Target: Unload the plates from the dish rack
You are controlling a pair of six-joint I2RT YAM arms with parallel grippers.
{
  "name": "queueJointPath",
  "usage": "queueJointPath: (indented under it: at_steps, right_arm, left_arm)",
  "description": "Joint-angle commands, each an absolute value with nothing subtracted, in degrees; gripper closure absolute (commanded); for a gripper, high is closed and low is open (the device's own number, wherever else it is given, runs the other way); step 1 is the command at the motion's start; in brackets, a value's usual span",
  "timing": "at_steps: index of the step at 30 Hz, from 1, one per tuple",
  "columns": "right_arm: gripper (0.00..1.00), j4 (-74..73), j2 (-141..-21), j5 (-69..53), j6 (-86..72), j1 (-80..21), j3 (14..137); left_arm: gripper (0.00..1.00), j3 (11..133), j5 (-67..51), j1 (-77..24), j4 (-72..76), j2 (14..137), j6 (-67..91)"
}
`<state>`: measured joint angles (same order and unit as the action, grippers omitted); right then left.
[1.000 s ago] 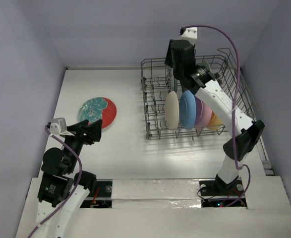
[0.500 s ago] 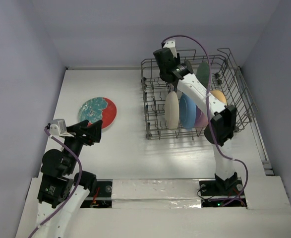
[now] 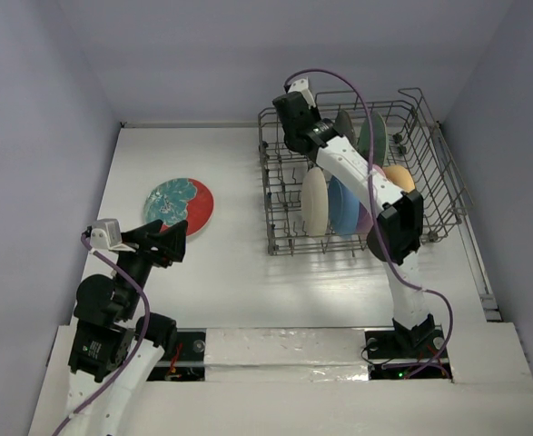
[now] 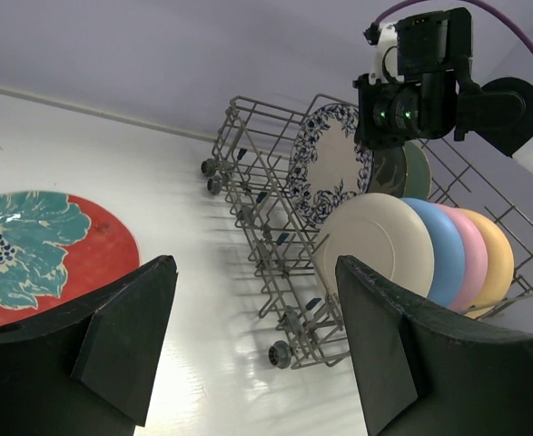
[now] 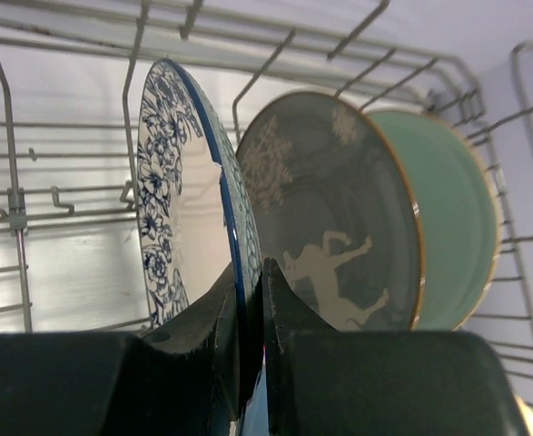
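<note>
Pinches the rim of the blue-and-white floral round plate between the right fingers, the plate standing upright in the far row of the grey wire dish rack. Leaves beside it, also upright, a mottled grey-brown plate and a mint green plate. Nearer the front, in one row: cream plate, sky blue plate, pink plate, orange-yellow plate. Holds the left fingers spread wide above the white table, near a teal-and-red flowered plate lying flat, well apart from the rack.
</note>
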<state>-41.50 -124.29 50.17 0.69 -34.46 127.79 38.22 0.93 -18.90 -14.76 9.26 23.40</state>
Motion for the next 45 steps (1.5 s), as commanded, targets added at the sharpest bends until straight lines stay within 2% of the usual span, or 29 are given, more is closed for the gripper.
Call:
queueJointPath:
  at_steps: [1, 6, 9, 12, 15, 17, 20, 21, 24, 32, 45]
  right_arm:
    - [1.0, -30.1, -117.1, 63.1, 10.8, -35.6, 131.4]
    - [1.0, -22.4, -114.4, 66.2, 18.4, -36.7, 135.6]
    - [1.0, -22.5, -111.8, 65.1, 16.1, -37.3, 136.6]
    - [1.0, -24.9, -106.5, 59.8, 9.6, -38.0, 133.9]
    - [1.0, -25.1, -100.4, 47.9, -5.7, -39.3, 126.7]
    - [1.0, -22.3, -97.1, 39.3, -9.9, -39.9, 120.3]
    - [1.0, -15.1, -95.7, 29.7, -17.0, -41.7, 113.1]
    - [1.0, -11.2, -95.9, 27.4, -20.6, -42.4, 111.6]
    - [1.0, -6.9, -100.1, 18.3, -26.6, -43.0, 109.5]
    - [1.0, -0.6, -116.6, 7.5, -40.2, -47.5, 114.4]
    - [1.0, 1.6, -128.5, 6.8, -48.7, -51.4, 114.5]
  left_arm:
    - [0.32, 37.7, 0.3, -18.7, -11.5, 8.3, 22.8]
    - [0.32, 37.7, 0.3, -18.7, -11.6, 8.6, 22.8]
    - [0.32, 37.7, 0.3, -18.7, -11.5, 8.6, 22.8]
    - [0.34, 37.7, 0.3, -18.7, -11.5, 8.6, 22.8]
    - [0.39, 37.7, 0.3, -18.7, -11.5, 8.5, 22.9]
    - [0.43, 37.8, 0.3, -18.7, -11.7, 8.8, 22.9]
    - [0.63, 38.3, 0.9, -18.7, -12.3, 8.4, 23.0]
    - [0.76, 38.3, 1.9, -18.7, -12.7, 8.2, 23.2]
    - [0.96, 38.6, 4.1, -18.7, -13.4, 7.9, 23.7]
    - [0.96, 38.8, 5.1, -18.7, -13.8, 8.9, 24.0]
    - [0.89, 38.7, 4.5, -18.7, -13.7, 9.1, 24.0]
